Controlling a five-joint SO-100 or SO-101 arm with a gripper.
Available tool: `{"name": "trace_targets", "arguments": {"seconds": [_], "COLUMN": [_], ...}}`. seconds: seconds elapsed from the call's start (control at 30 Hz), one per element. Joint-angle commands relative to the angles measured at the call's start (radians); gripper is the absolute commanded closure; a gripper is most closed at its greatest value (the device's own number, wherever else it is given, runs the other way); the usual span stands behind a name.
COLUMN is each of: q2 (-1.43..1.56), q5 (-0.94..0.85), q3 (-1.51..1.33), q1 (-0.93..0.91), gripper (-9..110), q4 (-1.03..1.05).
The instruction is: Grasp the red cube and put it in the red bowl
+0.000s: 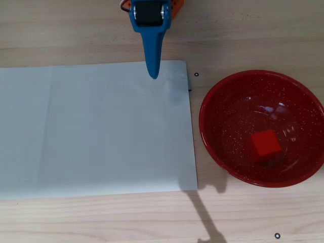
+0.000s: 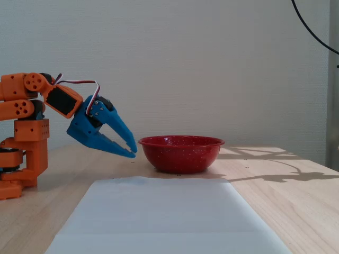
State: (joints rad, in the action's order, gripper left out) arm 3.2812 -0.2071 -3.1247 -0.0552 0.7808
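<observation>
The red cube [image 1: 266, 144] lies inside the red bowl [image 1: 223, 96], just below the bowl's centre in the overhead view; the fixed view hides it behind the bowl [image 2: 181, 153] wall. My blue gripper [image 2: 132, 152] hangs low over the table, just left of the bowl's rim in the fixed view, its jaws a little apart and holding nothing. From overhead the gripper [image 1: 153, 75] points down at the top edge of the white sheet, well left of the bowl.
A large white paper sheet [image 1: 91, 131] covers the table's left and middle. The orange arm base [image 2: 24, 153] stands at the far left in the fixed view. Small black dots [image 1: 196, 75] mark the wood near the bowl.
</observation>
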Motion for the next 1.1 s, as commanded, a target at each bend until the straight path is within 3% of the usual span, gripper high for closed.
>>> {"name": "trace_targets", "arguments": {"seconds": [0.0, 1.07], "q2": [0.012, 0.011], "q5": [0.034, 0.006], "q3": [-0.015, -0.015], "q1": [0.046, 0.041], "gripper": [101, 101], "q4": [0.083, 0.143]}}
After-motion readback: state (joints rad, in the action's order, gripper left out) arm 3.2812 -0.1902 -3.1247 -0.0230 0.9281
